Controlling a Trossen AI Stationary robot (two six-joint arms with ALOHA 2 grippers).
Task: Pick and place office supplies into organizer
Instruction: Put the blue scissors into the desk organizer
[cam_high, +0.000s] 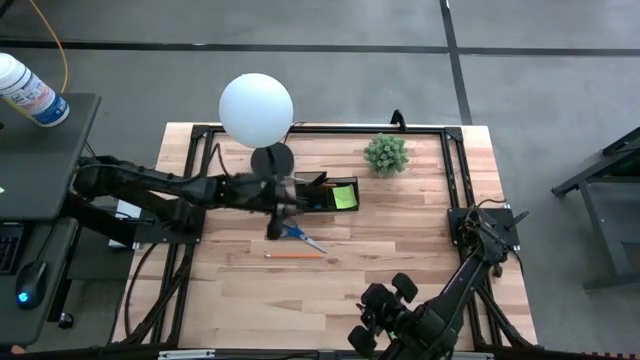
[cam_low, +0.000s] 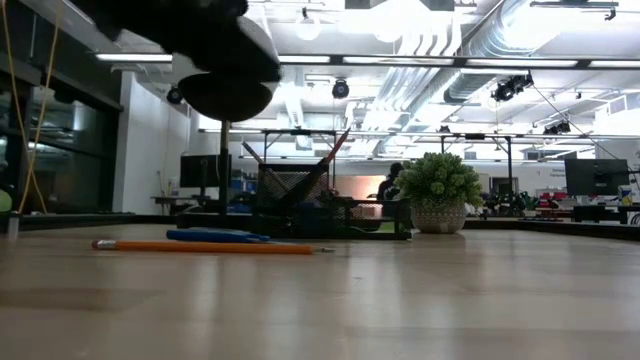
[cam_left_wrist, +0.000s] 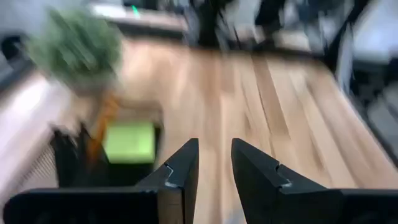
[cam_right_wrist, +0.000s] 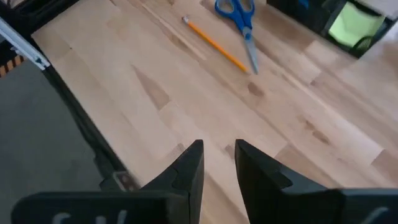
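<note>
While the right gripper (cam_right_wrist: 217, 165) waits at the table's near edge, fingers slightly apart and empty, an orange pencil (cam_high: 293, 255) and blue-handled scissors (cam_high: 302, 237) lie mid-table. Beyond them, the left gripper (cam_left_wrist: 213, 163), narrowly parted and empty, hovers beside the black organizer (cam_high: 322, 194) holding the green sticky-note pad (cam_high: 344, 197).

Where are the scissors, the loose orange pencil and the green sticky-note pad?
scissors (cam_right_wrist: 238, 14): right wrist view, on the blue handles.
orange pencil (cam_high: 293, 255): high view, on the middle of its shaft.
sticky-note pad (cam_high: 344, 197): high view, on its green top face, inside the organizer.
</note>
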